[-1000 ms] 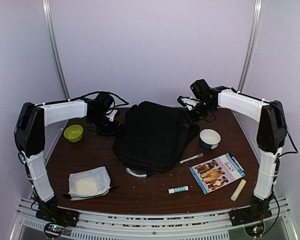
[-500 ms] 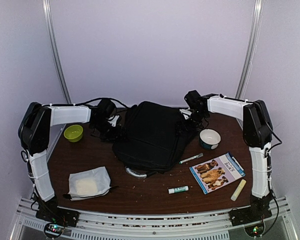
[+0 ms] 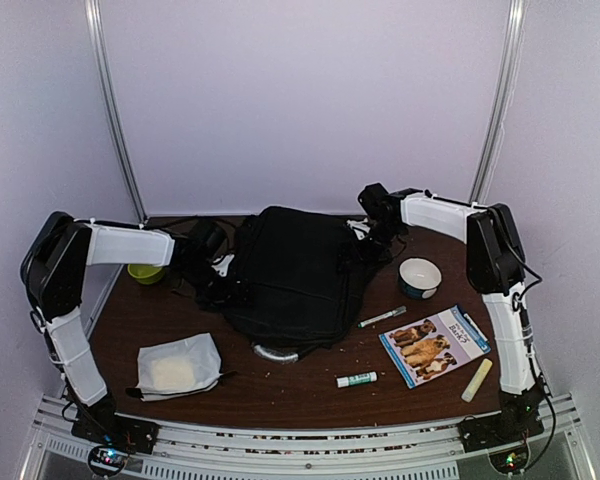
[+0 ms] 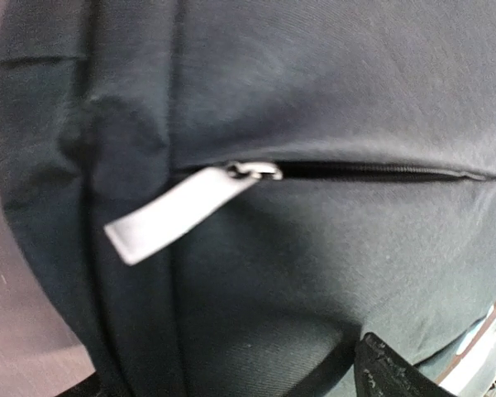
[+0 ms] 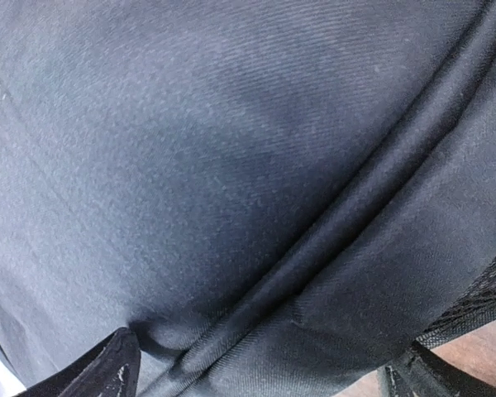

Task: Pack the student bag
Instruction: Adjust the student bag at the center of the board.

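The student bag (image 3: 295, 280), a large black backpack, lies in the middle of the table with its grey handle (image 3: 275, 351) at the near edge. My left gripper (image 3: 218, 270) presses against the bag's left side. In the left wrist view the bag fabric (image 4: 314, 91) fills the frame, with a closed zipper and its pale pull tab (image 4: 174, 211); the left gripper (image 4: 240, 389) is open and one fingertip (image 4: 397, 372) shows. My right gripper (image 3: 372, 228) is at the bag's far right corner. It is open (image 5: 260, 376), its fingers (image 5: 107, 364) wide apart over black fabric (image 5: 190, 165).
A green bowl (image 3: 143, 272) sits behind my left arm. A white-grey pouch (image 3: 178, 365) lies at the near left. To the right are a white bowl (image 3: 420, 276), a marker (image 3: 382, 317), a dog book (image 3: 435, 343), a glue stick (image 3: 357, 379) and a cream stick (image 3: 477, 379).
Both grippers have moved in against the bag. The left arm now partly covers the green bowl. The right gripper has shifted left along the bag's far edge. The bag has turned slightly.
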Controlling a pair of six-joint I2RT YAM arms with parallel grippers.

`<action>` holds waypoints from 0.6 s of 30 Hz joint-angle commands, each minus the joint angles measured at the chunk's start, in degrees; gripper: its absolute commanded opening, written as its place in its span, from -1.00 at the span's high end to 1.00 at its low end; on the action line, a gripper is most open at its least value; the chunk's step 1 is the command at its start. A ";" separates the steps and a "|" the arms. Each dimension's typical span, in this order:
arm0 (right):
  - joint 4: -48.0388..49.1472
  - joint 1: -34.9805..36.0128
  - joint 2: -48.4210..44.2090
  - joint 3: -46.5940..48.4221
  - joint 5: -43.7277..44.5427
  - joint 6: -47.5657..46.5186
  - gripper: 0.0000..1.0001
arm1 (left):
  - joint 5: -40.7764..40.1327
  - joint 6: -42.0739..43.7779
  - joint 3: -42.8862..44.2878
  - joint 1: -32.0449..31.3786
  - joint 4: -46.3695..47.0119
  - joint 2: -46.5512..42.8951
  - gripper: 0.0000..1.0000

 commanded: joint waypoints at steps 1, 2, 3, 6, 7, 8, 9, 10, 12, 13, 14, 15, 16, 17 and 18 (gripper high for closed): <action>-0.77 2.25 3.03 3.59 -5.36 -0.26 -1.00 | 1.40 -1.82 -2.07 -2.18 2.32 -4.02 -0.65; -0.82 2.44 3.43 4.12 -5.83 -0.44 -1.00 | 1.38 -2.18 -2.68 -2.52 2.34 -4.59 -0.65; -0.79 2.68 3.59 4.32 -6.23 -0.67 -1.00 | 1.30 -2.40 -3.36 -2.86 2.32 -5.19 -0.64; -0.78 3.11 4.36 6.57 -7.31 -1.09 -1.00 | -0.01 -2.81 -4.98 -3.44 1.90 -6.47 -0.64; -0.93 3.09 4.77 7.34 -7.73 -1.07 -1.00 | -0.75 -2.79 -5.39 -3.54 1.51 -6.72 -0.64; -1.06 3.11 5.08 8.17 -8.16 -1.10 -1.00 | -1.11 -2.70 -5.87 -3.58 1.09 -6.95 -0.64; -1.19 3.19 5.37 8.62 -8.41 -1.11 -1.00 | -1.26 -2.54 -6.10 -3.54 0.88 -7.16 -0.64; -1.26 3.20 5.40 8.88 -8.58 -1.14 -1.00 | -1.56 -2.46 -6.15 -3.56 0.52 -7.36 -0.64; -1.21 3.20 5.32 8.91 -8.80 -1.20 -1.00 | -2.13 -2.36 -6.19 -3.55 -0.09 -8.15 -0.64; -1.26 3.20 5.20 8.87 -8.88 -1.30 -1.00 | -2.44 -2.32 -6.20 -3.57 -0.34 -8.56 -0.64; -1.45 3.19 5.09 8.96 -8.83 -1.51 -1.00 | -3.01 -2.30 -6.19 -3.61 -0.66 -8.94 -0.64; -1.67 3.20 4.88 8.92 -8.84 -1.86 -1.00 | -3.58 -2.15 -6.07 -3.61 -1.02 -9.31 -0.64; -1.93 3.20 4.50 8.99 -8.77 -2.31 -1.00 | -4.27 -2.02 -5.90 -3.62 -1.47 -9.64 -0.64; -2.23 3.20 3.74 8.80 -8.55 -2.98 -1.00 | -4.77 -1.70 -5.57 -3.60 -1.95 -9.95 -0.65; -2.33 3.20 2.64 8.35 -8.15 -3.52 -1.00 | -5.30 -1.43 -5.41 -3.56 -2.23 -10.40 -0.66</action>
